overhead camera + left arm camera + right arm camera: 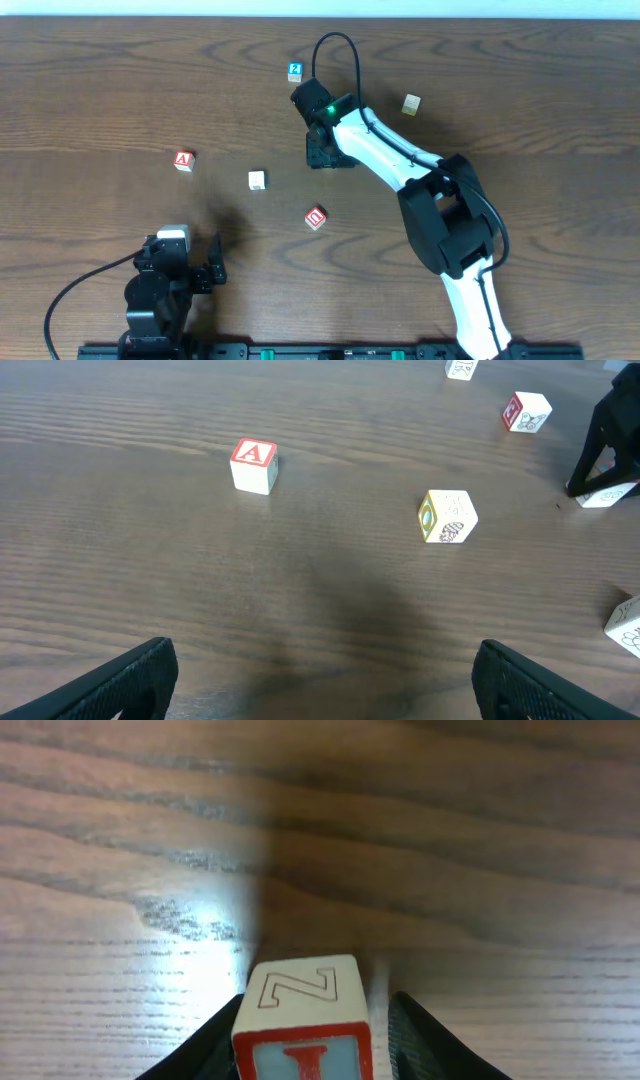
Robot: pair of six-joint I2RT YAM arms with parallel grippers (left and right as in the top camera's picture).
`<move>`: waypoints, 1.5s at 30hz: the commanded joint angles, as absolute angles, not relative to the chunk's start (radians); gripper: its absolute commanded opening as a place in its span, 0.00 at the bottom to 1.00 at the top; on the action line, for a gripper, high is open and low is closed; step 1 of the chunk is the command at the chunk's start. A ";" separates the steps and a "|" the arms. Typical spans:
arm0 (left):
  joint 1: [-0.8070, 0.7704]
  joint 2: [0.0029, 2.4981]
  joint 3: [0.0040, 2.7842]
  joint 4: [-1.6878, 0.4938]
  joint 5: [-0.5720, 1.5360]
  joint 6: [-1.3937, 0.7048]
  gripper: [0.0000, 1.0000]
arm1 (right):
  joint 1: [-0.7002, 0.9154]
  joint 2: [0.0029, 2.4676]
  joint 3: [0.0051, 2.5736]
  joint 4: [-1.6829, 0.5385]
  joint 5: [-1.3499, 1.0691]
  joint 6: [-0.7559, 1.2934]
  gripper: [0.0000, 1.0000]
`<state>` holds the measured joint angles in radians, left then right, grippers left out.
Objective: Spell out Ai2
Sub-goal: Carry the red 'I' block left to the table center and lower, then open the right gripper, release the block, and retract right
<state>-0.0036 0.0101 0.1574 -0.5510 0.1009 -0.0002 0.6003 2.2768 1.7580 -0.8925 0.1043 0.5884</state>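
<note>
A block (305,1015) with a red letter I on a red-framed face and a Z on another face stands on the table between my right gripper's fingers (315,1050). The left finger touches it and a narrow gap shows at the right finger. In the overhead view the right gripper (322,152) covers this block. It shows in the left wrist view (608,495) under the gripper. A red A block (184,160) (254,465) lies at the left. A blue-faced block (295,71) lies at the back. My left gripper (335,690) (212,262) is open and empty, near the front.
A white block with a yellow-green side (257,180) (447,516) lies mid-table. A red-faced block (316,217) lies in front of it. A tan block (411,103) lies at the back right. The right arm (400,160) stretches diagonally across the right half.
</note>
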 commanded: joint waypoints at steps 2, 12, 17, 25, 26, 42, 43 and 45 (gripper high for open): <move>0.000 0.004 0.147 -0.548 0.097 -0.002 0.95 | 0.601 2.278 1.753 -0.880 0.127 0.591 0.40; 0.000 0.004 0.147 -0.548 0.097 -0.002 0.95 | 0.594 2.278 1.753 -0.875 0.131 0.598 0.40; 0.000 0.004 0.147 -0.548 0.097 -0.002 0.95 | 0.588 2.278 1.753 -0.870 0.131 0.606 0.41; 0.000 0.004 0.147 -0.548 0.097 -0.002 0.95 | 0.540 2.278 1.808 -0.831 0.134 0.548 0.78; 0.000 0.004 0.147 -0.548 0.097 -0.002 0.95 | 0.532 2.275 1.830 -0.834 0.134 0.536 0.85; 0.000 0.004 0.147 -0.549 0.097 -0.002 0.95 | 0.403 1.895 2.105 -1.092 0.268 0.350 0.99; 0.000 0.004 0.147 -0.548 0.097 -0.002 0.95 | 0.402 1.867 2.105 -1.125 0.297 0.350 0.99; 0.000 0.004 0.147 -0.548 0.097 -0.002 0.95 | 0.402 1.803 2.103 -1.211 0.356 0.350 0.99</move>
<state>-0.0036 0.0101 0.1574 -0.5510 0.1009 -0.0002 0.4107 1.8446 2.0949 -1.1763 0.2676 0.3756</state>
